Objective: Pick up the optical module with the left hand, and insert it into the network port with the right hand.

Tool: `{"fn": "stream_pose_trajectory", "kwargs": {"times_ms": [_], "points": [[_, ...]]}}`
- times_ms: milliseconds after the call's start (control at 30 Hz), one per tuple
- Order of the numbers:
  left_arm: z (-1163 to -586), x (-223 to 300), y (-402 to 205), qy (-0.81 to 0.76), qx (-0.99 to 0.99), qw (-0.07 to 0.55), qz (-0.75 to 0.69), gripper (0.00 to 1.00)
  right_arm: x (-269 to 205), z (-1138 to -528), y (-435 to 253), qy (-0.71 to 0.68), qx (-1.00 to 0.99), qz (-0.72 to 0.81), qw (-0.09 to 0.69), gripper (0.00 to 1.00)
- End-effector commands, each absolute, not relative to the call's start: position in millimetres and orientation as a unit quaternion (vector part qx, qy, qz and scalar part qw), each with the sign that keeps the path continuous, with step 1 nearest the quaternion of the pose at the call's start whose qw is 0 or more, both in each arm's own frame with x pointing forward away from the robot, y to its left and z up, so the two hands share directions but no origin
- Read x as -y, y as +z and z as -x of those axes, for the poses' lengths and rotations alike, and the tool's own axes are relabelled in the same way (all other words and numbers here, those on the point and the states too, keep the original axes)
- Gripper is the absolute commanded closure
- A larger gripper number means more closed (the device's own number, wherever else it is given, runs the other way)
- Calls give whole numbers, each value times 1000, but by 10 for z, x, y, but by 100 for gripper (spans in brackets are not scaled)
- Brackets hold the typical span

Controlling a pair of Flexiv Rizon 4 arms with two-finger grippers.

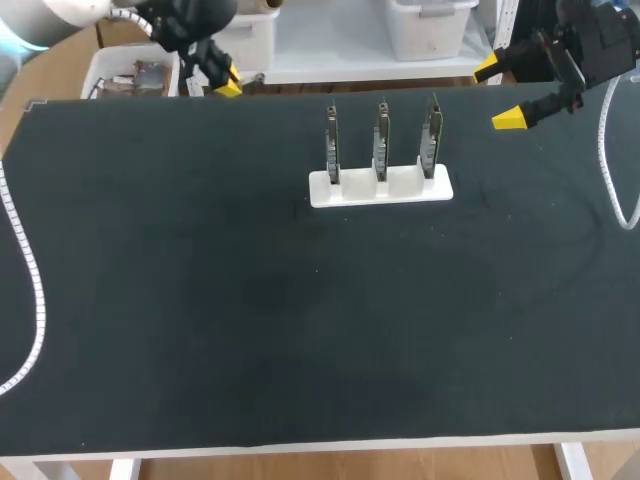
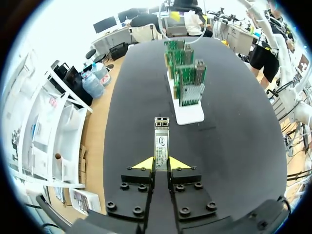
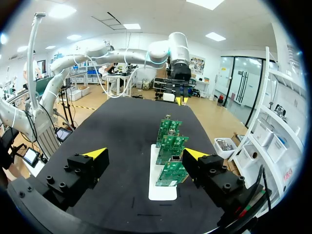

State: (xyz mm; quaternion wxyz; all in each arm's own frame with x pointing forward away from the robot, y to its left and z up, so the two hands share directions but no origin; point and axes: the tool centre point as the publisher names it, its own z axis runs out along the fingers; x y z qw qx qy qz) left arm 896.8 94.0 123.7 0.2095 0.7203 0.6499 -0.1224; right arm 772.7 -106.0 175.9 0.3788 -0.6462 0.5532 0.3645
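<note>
My left gripper (image 2: 161,164) pinches the optical module (image 2: 161,139), long axis out along its fingers, far across the boards (image 2: 191,92) from my wide-open, empty right gripper (image 3: 145,154).

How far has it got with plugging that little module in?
Pickup looks done: the left gripper is shut on the module. The right gripper is open and empty, so passing it over and inserting it into one of the boards is left.
</note>
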Motion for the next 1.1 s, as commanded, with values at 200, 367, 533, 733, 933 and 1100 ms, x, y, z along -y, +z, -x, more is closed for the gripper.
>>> {"fn": "stream_pose_trajectory", "kwargs": {"times_ms": [200,367,533,733,933,1100], "points": [[-9037,-812,1405,-151,-595,244,-751,100,1058,-7724,1760,364,-553,646,379,0],[-9037,-806,1294,-146,-594,258,-748,100,1058,-7724,1760,364,-553,646,379,0],[-9037,-806,1294,-146,-594,258,-748,100,1058,-7724,1760,364,-553,646,379,0],[-9037,-806,1294,-146,-594,258,-748,100,1058,-7724,1760,364,-553,646,379,0],[-9037,-806,1294,-146,-594,258,-748,100,1058,-7724,1760,364,-553,646,379,0],[-9037,-806,1294,-146,-594,258,-748,100,1058,-7724,1760,364,-553,646,379,0]]}}
